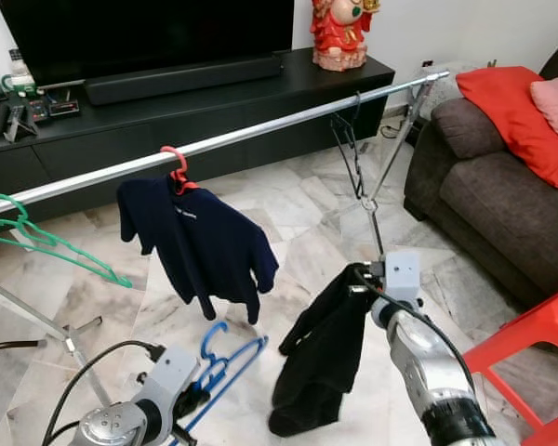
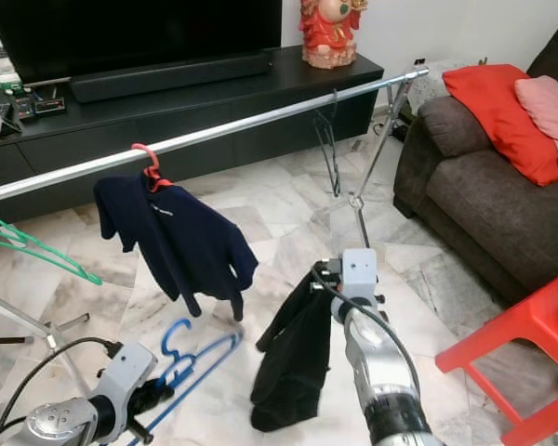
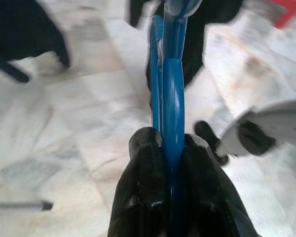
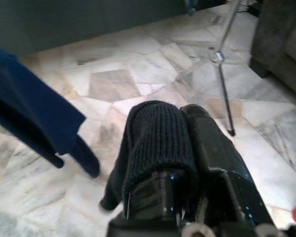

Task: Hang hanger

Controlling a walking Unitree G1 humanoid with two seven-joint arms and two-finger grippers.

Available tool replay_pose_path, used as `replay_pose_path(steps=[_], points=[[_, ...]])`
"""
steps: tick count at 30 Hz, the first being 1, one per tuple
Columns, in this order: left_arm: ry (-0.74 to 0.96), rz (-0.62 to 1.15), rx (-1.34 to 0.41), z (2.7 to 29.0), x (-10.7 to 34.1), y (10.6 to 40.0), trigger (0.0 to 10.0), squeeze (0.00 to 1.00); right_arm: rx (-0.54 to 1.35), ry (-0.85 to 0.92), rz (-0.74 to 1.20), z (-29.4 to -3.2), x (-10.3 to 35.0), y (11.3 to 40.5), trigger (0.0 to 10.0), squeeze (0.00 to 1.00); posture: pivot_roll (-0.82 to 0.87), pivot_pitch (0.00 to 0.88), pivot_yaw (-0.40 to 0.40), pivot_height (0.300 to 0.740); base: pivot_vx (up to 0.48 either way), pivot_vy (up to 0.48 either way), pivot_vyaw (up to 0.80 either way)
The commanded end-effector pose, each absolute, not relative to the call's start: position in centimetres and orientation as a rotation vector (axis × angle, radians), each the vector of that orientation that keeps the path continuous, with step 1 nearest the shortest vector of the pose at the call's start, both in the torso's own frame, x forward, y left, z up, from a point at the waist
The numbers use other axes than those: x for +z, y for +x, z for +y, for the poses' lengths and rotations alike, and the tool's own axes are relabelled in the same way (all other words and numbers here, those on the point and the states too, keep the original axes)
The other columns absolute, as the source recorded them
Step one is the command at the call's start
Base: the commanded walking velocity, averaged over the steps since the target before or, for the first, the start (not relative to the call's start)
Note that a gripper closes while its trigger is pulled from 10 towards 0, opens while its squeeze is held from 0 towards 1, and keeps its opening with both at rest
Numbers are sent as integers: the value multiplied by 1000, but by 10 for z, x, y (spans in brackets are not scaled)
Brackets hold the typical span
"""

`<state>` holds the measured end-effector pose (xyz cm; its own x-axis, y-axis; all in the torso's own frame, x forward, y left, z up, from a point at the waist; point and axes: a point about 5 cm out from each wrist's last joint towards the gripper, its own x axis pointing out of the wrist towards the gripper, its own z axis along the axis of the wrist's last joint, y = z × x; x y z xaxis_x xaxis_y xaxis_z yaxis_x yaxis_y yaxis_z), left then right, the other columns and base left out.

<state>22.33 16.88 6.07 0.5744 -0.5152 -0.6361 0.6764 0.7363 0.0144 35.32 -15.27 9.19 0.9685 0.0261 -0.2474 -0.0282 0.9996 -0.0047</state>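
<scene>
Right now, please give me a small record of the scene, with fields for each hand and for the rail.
left hand: shut on the blue hanger, held low above the floor
right hand: shut on the black garment, which hangs down from it
rail: metal, running across in front of the TV cabinet
on rail: green hanger bare; red hanger carrying the navy shirt; dark hanger bare

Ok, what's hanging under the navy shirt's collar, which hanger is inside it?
A red hanger hooks over the silver rail and runs into the navy shirt. Just its hook and neck show; the shoulders are covered by fabric.
</scene>
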Motion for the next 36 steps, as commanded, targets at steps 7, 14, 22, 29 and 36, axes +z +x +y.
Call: replay_pose_path(steps=[7,14,22,29,36], points=[[252,647,-969,145,76,223,10000,0,-7,49,230,-147,104,367,10000,0,81,156,-21,740,0,0,0],[136,572,-1047,128,90,238,10000,0,16,85,232,-140,108,374,10000,0,78,161,-27,740,0,0,0],[-31,468,-983,112,104,256,10000,0,46,113,256,-134,106,376,10000,0,82,162,-29,740,0,0,0],[-24,426,-875,110,103,265,10000,0,47,130,261,-133,105,376,10000,0,83,163,-27,740,0,0,0],[104,427,-773,122,102,275,10000,0,50,124,257,-136,105,376,10000,0,85,161,-28,740,0,0,0]])
